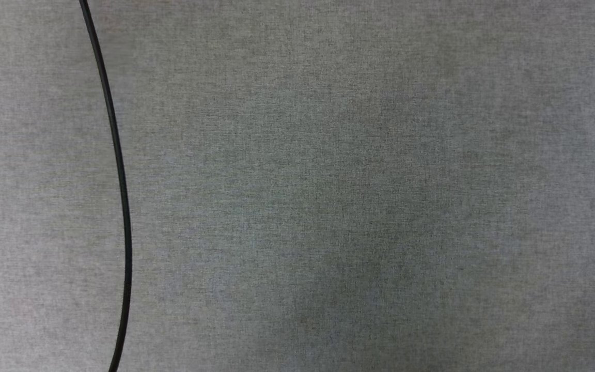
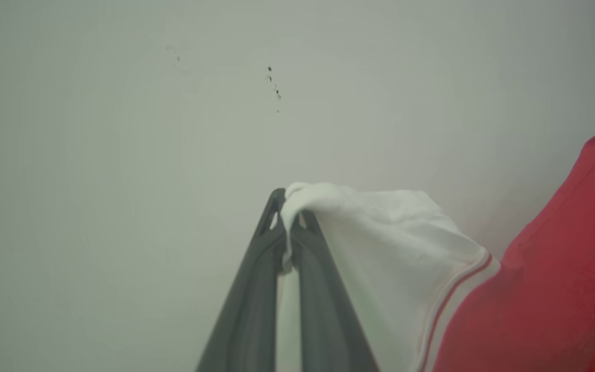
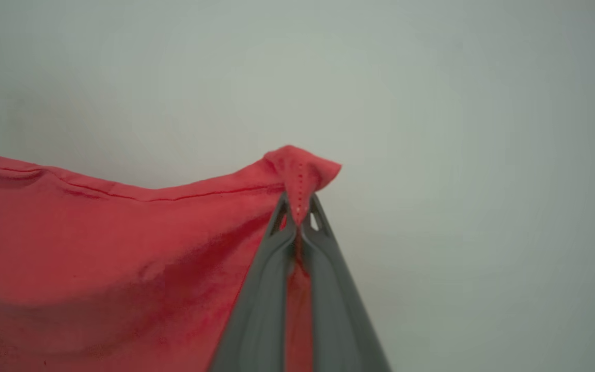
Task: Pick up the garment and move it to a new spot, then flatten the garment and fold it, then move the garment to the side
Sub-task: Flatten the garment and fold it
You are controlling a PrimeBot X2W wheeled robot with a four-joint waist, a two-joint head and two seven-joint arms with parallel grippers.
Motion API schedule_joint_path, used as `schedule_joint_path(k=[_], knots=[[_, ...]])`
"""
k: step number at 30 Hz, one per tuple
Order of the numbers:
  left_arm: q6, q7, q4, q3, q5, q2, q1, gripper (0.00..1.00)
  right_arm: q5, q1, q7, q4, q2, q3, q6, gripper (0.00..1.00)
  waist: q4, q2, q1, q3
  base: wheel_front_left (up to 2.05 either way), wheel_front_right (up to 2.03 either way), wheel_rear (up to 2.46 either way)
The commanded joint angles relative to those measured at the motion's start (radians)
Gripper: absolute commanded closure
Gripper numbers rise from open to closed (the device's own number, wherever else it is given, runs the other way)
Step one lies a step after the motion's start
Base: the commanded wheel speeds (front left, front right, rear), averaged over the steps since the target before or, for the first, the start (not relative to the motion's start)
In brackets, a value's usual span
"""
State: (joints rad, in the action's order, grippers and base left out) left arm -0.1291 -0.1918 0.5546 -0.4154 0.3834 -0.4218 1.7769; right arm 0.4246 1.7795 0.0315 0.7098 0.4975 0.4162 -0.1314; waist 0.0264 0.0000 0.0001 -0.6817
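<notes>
While the left gripper [image 2: 291,206] is pinching the white sleeve [image 2: 380,243] of the garment [image 2: 545,289] between fully closed jaws, the right gripper [image 3: 297,209] is clamping a bunched red edge likewise; the garment is hanging from both against a pale backdrop [image 3: 432,103]; in the head view, a black cable [image 1: 122,196] is curving across a grey cloth surface [image 1: 354,181].

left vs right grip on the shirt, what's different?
The left gripper pinches the white sleeve; the right gripper pinches red fabric at a stitched edge. The left gripper's cloth falls to its view's right; the right gripper's stretches to its view's left. Shared: both jaws are shut on the garment, with a tuft bunched past the tips.
</notes>
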Motion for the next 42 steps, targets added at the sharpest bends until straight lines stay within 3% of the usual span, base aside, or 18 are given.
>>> schedule_joint_path(k=[1,10,15,27,30,32,42], knots=[[-0.001,-0.018,0.0,-0.007,0.005,-0.009,-0.037,1.0,0.018,-0.031,-0.022,0.012,-0.002,0.014,0.001,1.0,0.002,0.0,-0.0001,0.007,0.0,0.0,0.0],[0.015,-0.065,-0.098,-0.027,0.036,-0.04,-0.383,1.0,0.158,-0.275,-0.125,0.026,0.016,0.155,0.001,1.0,-0.001,0.0,-0.0001,0.107,0.0,0.0,0.0],[0.068,-0.071,-0.226,-0.031,0.052,-0.058,-0.648,1.0,0.26,-0.471,-0.16,-0.033,0.058,0.225,0.001,1.0,0.002,0.0,-0.0001,0.198,0.0,0.0,0.0],[0.18,-0.043,-0.469,-0.017,0.16,-0.132,-1.22,1.0,0.375,-0.876,-0.164,-0.172,0.132,0.33,0.001,1.0,-0.009,0.0,-0.0001,0.394,0.0,0.0,0.0],[0.169,-0.025,-0.498,-0.017,0.236,-0.133,-1.353,1.0,0.395,-0.976,-0.157,-0.192,0.147,0.346,0.001,1.0,-0.011,0.0,-0.0001,0.443,0.0,0.0,0.0],[0.17,-0.006,-0.498,-0.033,0.236,-0.17,-1.431,1.0,0.418,-1.043,-0.142,-0.211,0.157,0.366,0.001,1.0,-0.011,0.0,-0.0001,0.475,0.0,0.0,0.0],[0.174,0.05,-0.524,-0.086,0.341,-0.191,-1.732,1.0,0.516,-1.333,-0.121,-0.288,0.228,0.389,0.001,1.0,-0.006,0.0,-0.0001,0.602,0.0,0.0,0.0]])
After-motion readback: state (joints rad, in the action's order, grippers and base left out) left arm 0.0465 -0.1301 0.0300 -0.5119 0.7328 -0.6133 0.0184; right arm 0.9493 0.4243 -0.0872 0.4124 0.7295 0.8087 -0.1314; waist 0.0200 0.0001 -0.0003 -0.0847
